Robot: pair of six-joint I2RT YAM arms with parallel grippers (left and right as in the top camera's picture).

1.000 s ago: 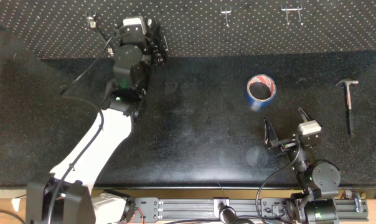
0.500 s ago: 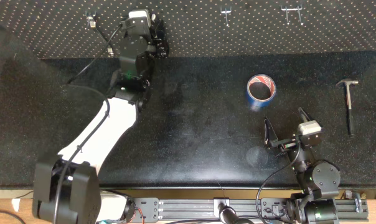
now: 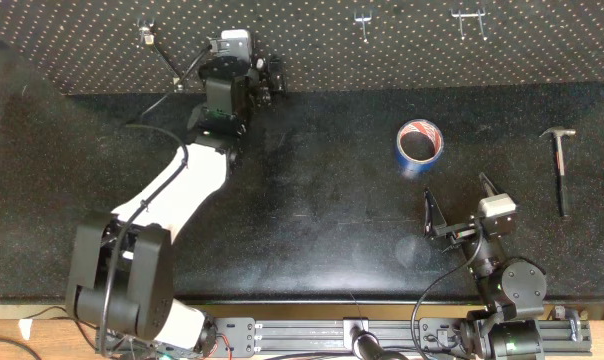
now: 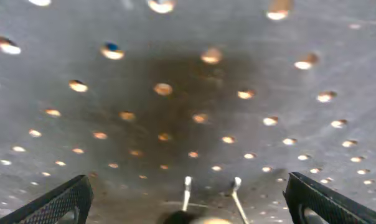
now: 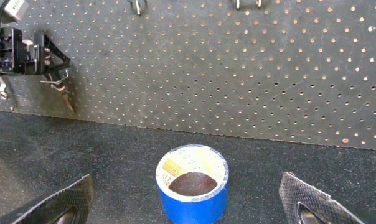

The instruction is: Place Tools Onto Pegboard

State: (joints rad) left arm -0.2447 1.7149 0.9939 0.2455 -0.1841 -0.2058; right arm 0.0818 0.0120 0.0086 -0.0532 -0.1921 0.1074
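Left gripper (image 4: 188, 183), jaws wide at the far pegboard (image 4: 175, 74): if I drift sideways, the hung tool (image 5: 65, 93) may leave its hook (image 4: 235, 186); right gripper (image 3: 454, 192) wide too.

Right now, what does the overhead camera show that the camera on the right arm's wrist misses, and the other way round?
Only the top view: the black-handled metal hammer lying at the right of the black table, and the left arm's long white body. Only the right wrist view: the ridged inner faces of the right gripper's fingers. Both: the roll, the table, the black perforated pegboard, its metal hooks, and the left arm's fingers up at the board.
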